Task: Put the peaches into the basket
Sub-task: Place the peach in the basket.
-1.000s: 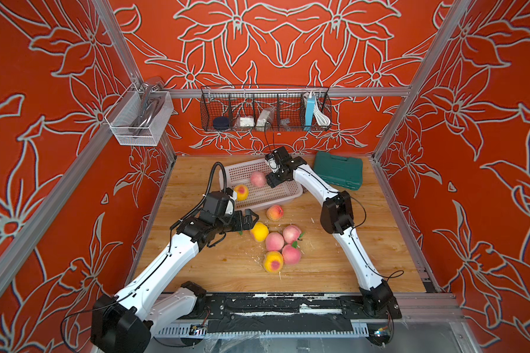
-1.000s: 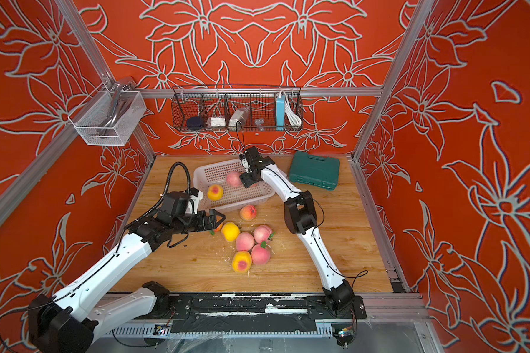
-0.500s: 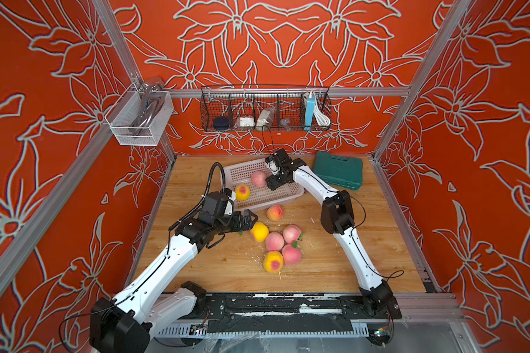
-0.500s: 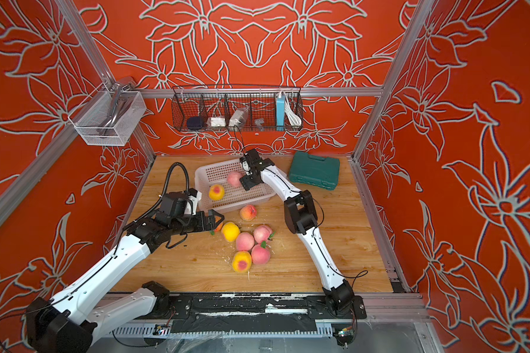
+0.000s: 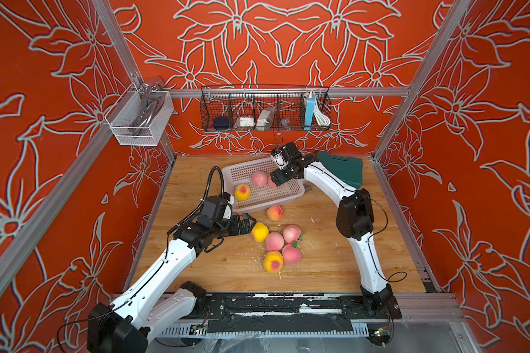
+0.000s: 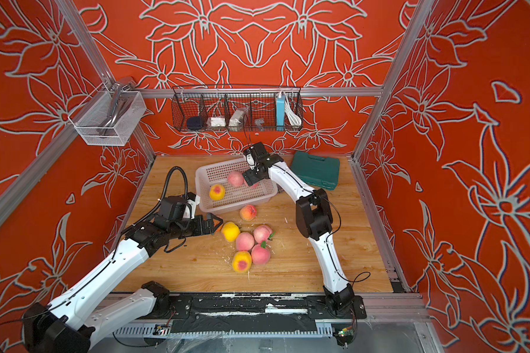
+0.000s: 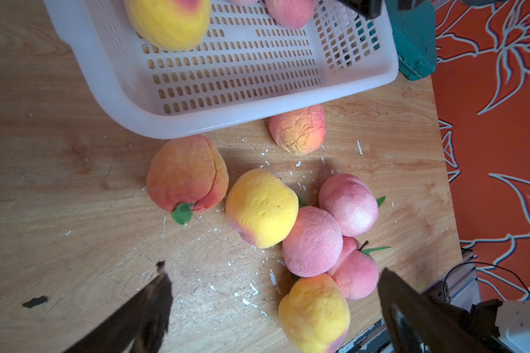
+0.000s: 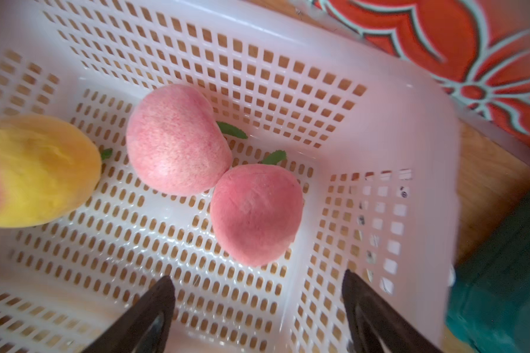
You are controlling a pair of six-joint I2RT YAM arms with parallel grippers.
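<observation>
1. Your right claw (image 8: 257, 278) hangs inside the basket (image 8: 257, 61), jaws well apart and empty. A pink peach (image 8: 254, 214) lies on the basket floor just ahead of the tips. It touches a second pink peach (image 8: 175, 140), and a yellow-orange peach (image 8: 34, 171) lies nearby. Lift straight out, because a finger snagging the perforated wall could drag or tip this light basket.
2. The basket sits toward the far edge of the counter (image 5: 318, 259), just beside a green case (image 5: 340, 171). By my count three peaches are in it and seven wait outside.
3. Your left claw (image 7: 273, 269) is spread fully and holds nothing. It hovers over the loose fruit near the counter's middle.
4. The yellow peach (image 7: 262, 207) sits tight between an orange-red peach (image 7: 187, 174) and a pink neighbour (image 7: 312, 241). Closing on it will likely shove one aside, and round fruit rolls.
5. The orange-red peach lies right at the basket's near rim, which leaves little room for a finger. A push there could slide the basket.
6. White flecks (image 7: 248, 302) dot the wood, which suggests a soft, shedding skin. A hard squeeze may dent it.
7. Both arms work close to the basket, so let the right one clear first or they may collide.
</observation>
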